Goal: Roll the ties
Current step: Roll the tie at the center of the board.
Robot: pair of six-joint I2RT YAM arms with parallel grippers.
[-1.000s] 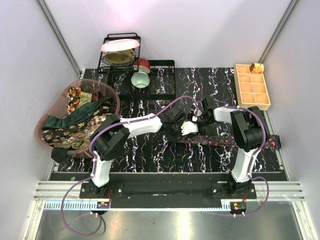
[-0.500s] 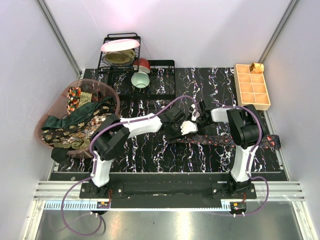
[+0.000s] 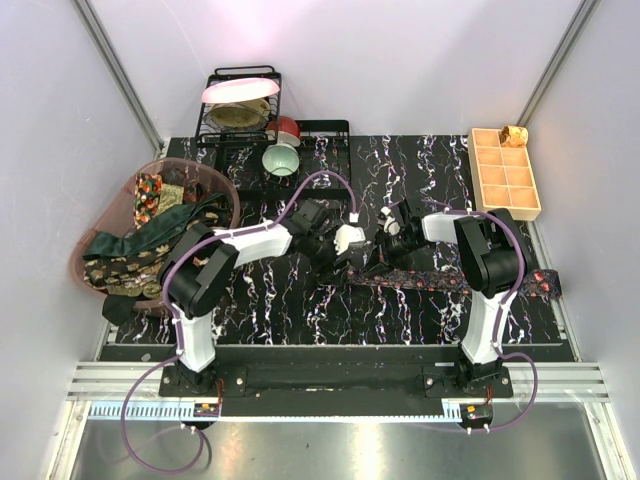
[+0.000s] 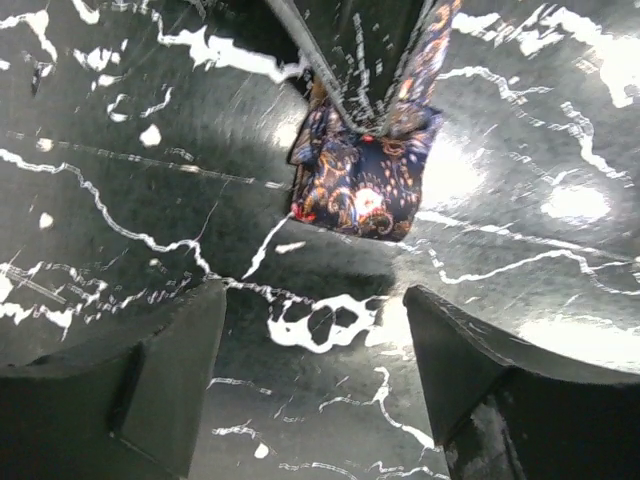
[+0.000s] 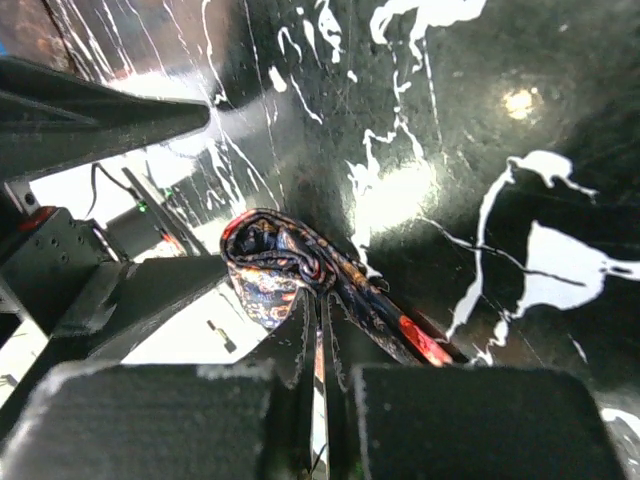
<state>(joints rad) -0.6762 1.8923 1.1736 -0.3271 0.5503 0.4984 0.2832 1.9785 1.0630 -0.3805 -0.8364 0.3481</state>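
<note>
Near the middle of the counter (image 3: pixel 300 310), right tool (image 5: pixel 320 335) is pinched together on the dark patterned tie (image 3: pixel 450 281), with a small curl (image 5: pixel 272 265) of fabric bunched just past its tips, and the rest of the tie lies flat toward the counter's right edge. Left tool (image 4: pixel 315 300) hangs a little short of that curl, fingers (image 4: pixel 170 370) wide apart and holding nothing. Judgement call: the roll looks barely begun, so the clamped tool should turn the curl squarely along the strip, edges lined up, while the free tool pins the bundle so it cannot spring loose. Right wrist view gives the curl end-on, a loose, lumpy fold. Both wrist views show the strip caught in the closed pinch. Only the overhead shows the long unrolled tail, plus spare ties (image 3: pixel 150 245) heaped in the basket (image 3: pixel 228 190) at the left edge
</note>
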